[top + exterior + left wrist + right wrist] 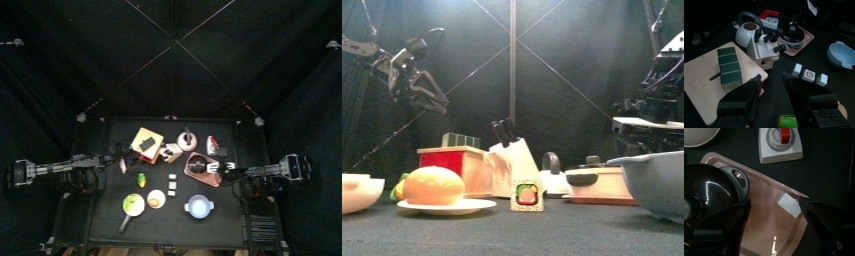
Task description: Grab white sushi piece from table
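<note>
Down on the small black table (227,215), the white sushi piece (808,74) lies near the middle, the central one in a short row of three small blocks. It is a white square with a dark rim and a red and green filling showing on its upper face; the two white blocks flanking it (797,68) (822,78) show no filling on their upper faces. In the front view the nearest block of the row stands upright just right of a white plate (446,207) carrying a round yellow-orange bun (433,185).

Above and apart from the piece, the left gripper (771,86) hangs with its two black jaws parted and nothing between them. The piece sits just beyond the jaw tips in the left wrist view, untouched. Beside it are a wooden cutting board (704,75) bearing a dark green block (731,68), a white knife block with black handles (769,46), a white kettle (747,33) and a light blue bowl (842,54).

Over on the other side, the right gripper (774,210) is low above a pinkish tray (771,223) that holds a black pot with a shiny lid (707,188). Its jaws stand wide apart and empty. A white toy iron with a red handle (781,143) lies just past the tray.
</note>
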`<state>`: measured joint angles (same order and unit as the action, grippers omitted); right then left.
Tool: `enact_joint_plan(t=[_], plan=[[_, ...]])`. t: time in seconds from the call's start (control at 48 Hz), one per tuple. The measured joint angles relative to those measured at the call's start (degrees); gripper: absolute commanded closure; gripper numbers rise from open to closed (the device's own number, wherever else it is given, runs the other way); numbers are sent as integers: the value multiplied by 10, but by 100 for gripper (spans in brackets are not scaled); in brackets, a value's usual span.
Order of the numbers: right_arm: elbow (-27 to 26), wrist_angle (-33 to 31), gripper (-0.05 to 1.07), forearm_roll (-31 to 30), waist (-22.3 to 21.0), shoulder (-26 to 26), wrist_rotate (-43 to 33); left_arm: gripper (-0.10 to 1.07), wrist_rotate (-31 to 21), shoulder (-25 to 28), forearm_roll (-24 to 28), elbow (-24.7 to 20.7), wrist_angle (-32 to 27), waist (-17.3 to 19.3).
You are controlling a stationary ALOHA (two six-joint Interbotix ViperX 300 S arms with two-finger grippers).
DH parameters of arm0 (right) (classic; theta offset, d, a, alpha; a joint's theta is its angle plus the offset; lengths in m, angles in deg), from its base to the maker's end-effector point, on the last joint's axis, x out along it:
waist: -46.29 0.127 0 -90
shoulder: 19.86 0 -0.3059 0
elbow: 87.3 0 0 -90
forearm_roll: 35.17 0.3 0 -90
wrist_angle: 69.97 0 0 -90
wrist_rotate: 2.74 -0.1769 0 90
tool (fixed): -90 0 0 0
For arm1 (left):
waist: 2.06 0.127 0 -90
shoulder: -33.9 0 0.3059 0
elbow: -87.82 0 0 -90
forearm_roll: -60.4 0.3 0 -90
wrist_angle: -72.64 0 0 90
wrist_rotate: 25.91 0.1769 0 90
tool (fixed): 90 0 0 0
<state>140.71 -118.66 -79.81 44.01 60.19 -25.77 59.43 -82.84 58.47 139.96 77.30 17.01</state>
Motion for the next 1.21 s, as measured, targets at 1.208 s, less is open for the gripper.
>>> enact_joint_plan(t=[1.208], plan=[[-336,87,-2,-37,80,314,3,19,0,0,-3,2,-2,1]])
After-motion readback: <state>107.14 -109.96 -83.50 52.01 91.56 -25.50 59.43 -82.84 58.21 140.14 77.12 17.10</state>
